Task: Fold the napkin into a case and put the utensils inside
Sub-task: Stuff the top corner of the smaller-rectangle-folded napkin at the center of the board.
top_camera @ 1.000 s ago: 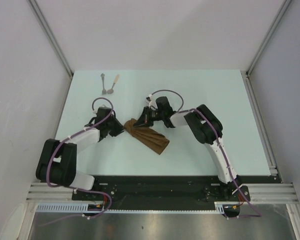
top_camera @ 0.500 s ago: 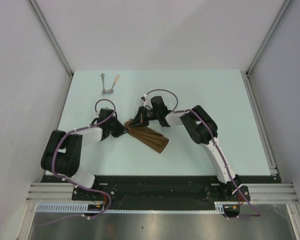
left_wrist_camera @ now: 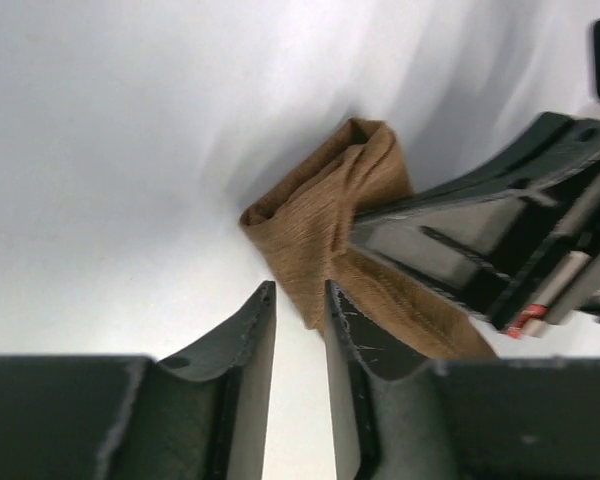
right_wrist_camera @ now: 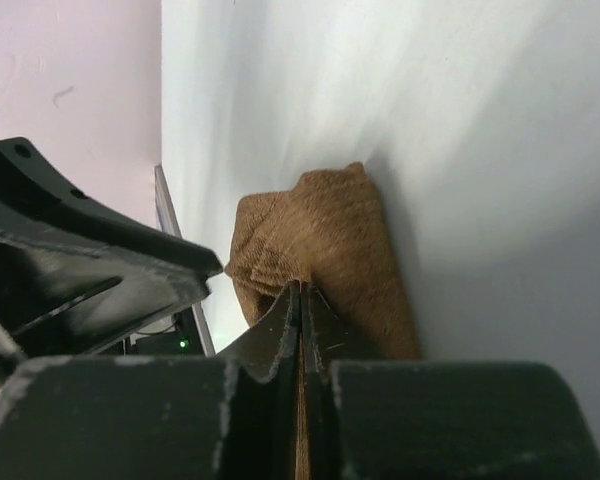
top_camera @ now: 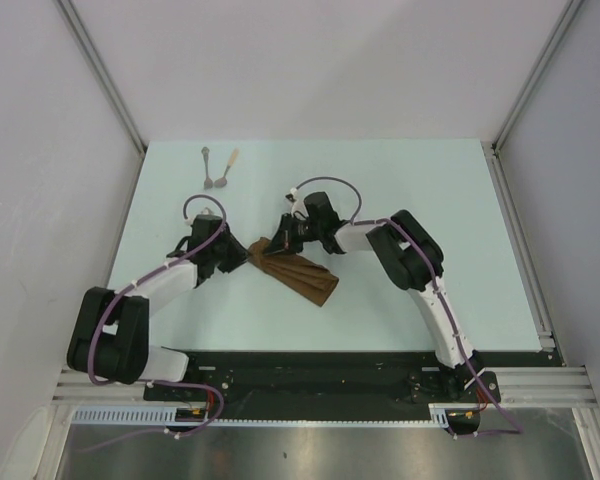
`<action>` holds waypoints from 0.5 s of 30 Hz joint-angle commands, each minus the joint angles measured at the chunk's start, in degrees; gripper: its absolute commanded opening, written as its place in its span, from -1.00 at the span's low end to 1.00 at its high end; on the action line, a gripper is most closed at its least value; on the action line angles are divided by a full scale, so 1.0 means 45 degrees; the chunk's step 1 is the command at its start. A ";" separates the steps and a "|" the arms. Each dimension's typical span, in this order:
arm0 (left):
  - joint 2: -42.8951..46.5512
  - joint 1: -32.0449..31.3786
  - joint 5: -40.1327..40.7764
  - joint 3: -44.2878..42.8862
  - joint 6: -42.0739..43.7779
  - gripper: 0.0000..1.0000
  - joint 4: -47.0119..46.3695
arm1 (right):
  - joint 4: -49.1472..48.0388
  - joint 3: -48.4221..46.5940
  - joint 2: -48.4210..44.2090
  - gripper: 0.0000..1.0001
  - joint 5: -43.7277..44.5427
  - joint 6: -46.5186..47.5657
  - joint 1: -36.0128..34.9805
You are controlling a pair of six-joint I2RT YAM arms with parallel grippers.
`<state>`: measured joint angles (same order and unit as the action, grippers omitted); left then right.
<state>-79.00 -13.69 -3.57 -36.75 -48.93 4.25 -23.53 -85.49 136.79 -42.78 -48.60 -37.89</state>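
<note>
The pale green table [top_camera: 430, 200] stands between plain white walls [top_camera: 310, 70] with metal corner posts. The brown napkin [top_camera: 298, 272] lies near the table's middle as a narrow, layered strip set diagonally, its far end bunched. My right fingers [right_wrist_camera: 300, 295] are clamped together on that bunched end. My left fingers [left_wrist_camera: 266, 305] stand slightly apart just beside it, holding nothing. The two utensils [top_camera: 218, 168] lie side by side toward the far left, well apart from the cloth.

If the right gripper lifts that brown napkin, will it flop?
Likely floppy: the napkin bunches and creases where the right gripper pinches it. Probably light, since the layers look thin; its matte weave seems unlikely to slip.
</note>
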 commanded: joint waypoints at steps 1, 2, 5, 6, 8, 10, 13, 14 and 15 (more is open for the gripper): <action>0.0252 -0.0082 0.0383 -0.0153 0.0131 -0.46 0.1046 | 0.1904 -0.0220 -0.1724 -0.89 -0.0531 0.1441 0.0586; -0.0039 -0.0082 0.0403 -0.0250 0.0130 -0.50 0.1144 | 0.2044 -0.0162 -0.1958 -0.83 -0.0628 0.1580 0.0723; -0.0625 -0.0082 0.0326 -0.0503 0.0052 -0.55 0.1165 | 0.2940 -0.0122 -0.2604 -0.60 -0.0668 0.2165 0.1171; -0.1092 -0.0082 0.0306 -0.0621 0.0014 -0.57 0.1145 | 0.3330 -0.0161 -0.2663 -0.58 -0.0591 0.2418 0.1290; -0.1621 -0.0082 0.0190 -0.0971 -0.0006 -0.59 0.1068 | 0.4211 0.0032 -0.2761 -0.52 -0.0222 0.3216 0.1601; -0.2266 -0.0082 0.0052 -0.1187 0.0013 -0.59 0.0854 | 0.4699 0.0364 -0.2858 -0.50 0.0073 0.3630 0.1798; -0.3048 -0.0121 -0.0026 -0.1792 0.0130 -0.61 0.0774 | 0.4585 0.1418 -0.3034 -0.51 0.0541 0.4002 0.2072; -0.3262 -0.0198 -0.0026 -0.2161 0.0169 -0.61 0.0793 | 0.4584 0.1672 -0.3190 -0.52 0.0814 0.4080 0.2072; -0.3400 -0.0238 -0.0046 -0.2339 0.0208 -0.61 0.0774 | 0.4526 0.2274 -0.3307 -0.53 0.0971 0.4139 0.2053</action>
<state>-91.20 -13.98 -3.95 -43.29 -49.10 7.88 -6.85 -81.10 124.27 -41.98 -34.26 -28.42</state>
